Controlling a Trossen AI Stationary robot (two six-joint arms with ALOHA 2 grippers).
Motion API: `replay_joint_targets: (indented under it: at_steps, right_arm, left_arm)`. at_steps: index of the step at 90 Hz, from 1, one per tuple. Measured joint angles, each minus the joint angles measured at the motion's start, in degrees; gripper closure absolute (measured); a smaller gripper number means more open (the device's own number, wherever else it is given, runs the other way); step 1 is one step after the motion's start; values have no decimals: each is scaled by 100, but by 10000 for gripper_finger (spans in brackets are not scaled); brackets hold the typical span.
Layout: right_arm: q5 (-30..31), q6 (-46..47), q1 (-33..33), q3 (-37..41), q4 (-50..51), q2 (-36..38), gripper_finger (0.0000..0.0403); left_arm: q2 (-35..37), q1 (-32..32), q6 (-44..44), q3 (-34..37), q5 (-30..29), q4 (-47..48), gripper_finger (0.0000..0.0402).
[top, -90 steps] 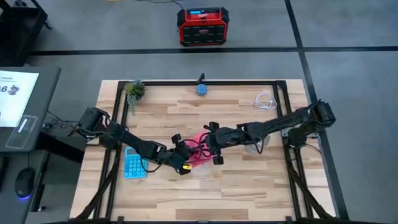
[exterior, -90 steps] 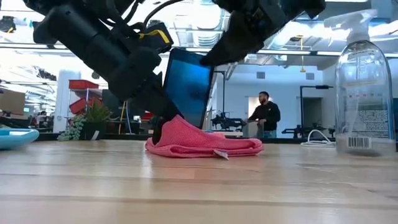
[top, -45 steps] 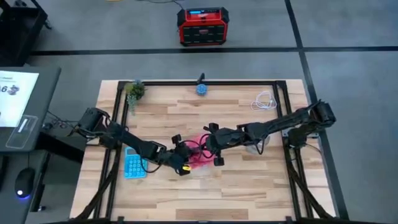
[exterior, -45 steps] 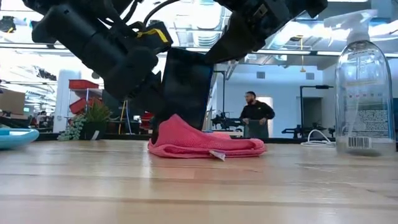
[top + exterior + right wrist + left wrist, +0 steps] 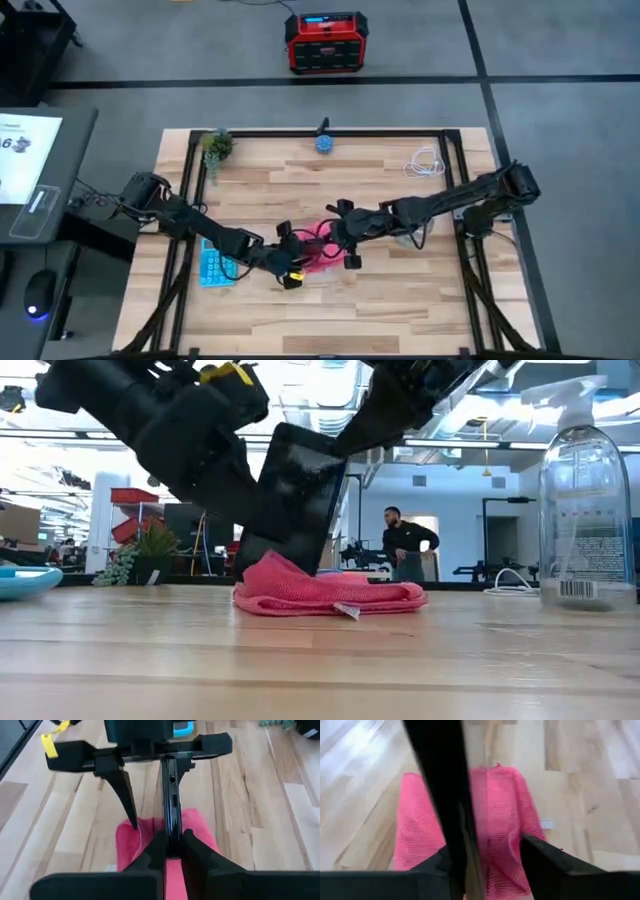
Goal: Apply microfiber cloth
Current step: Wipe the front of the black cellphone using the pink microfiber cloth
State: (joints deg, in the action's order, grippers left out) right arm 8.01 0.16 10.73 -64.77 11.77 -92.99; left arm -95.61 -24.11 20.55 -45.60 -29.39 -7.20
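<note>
Microfiber cloth (image 5: 325, 591) lies crumpled on the wooden counter (image 5: 320, 660), roughly mid-counter, pink-red, a small white tag showing at its near edge. In the high view it sits between the two arms' ends (image 5: 318, 243).

Right hand (image 5: 170, 842) is closed on a black phone (image 5: 292, 500), fingers pinching its thin edge; the phone stands tilted, lower end down at the cloth. From the right wrist view the phone is seen edge-on, ports visible, cloth beneath it.

Left hand (image 5: 287, 262) is just beside the phone, over the cloth's left part, fingers spread apart with nothing gripped between them. One left finger (image 5: 125, 790) comes down to the cloth. In the left wrist view the phone's dark edge crosses in front of the cloth (image 5: 497, 820).

Light blue calculator (image 5: 213, 264) lies flat near the left arm. Clear spray bottle (image 5: 585, 500) stands upright near the right arm, well apart from the cloth. A person (image 5: 402, 545) stands in the room beyond.
</note>
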Motion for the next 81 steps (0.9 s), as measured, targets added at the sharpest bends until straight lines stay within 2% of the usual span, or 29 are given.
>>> replay_joint_targets:
  at_steps: [22,60,71,81]
  right_arm:
    - [381,26,77,-274,478,7,397]
    - [299,95,32,-295,468,9,402]
    - [-5,107,45,-249,283,-8,388]
    - [-231,100,-30,6,-336,-8,350]
  left_arm:
    - [-7,-191,-75,23,-258,103,255]
    - [-4,-186,-368,13,-685,44,261]
    - [-4,-186,-483,13,-690,15,283]
    - [-4,-186,-512,13,-686,5,315]
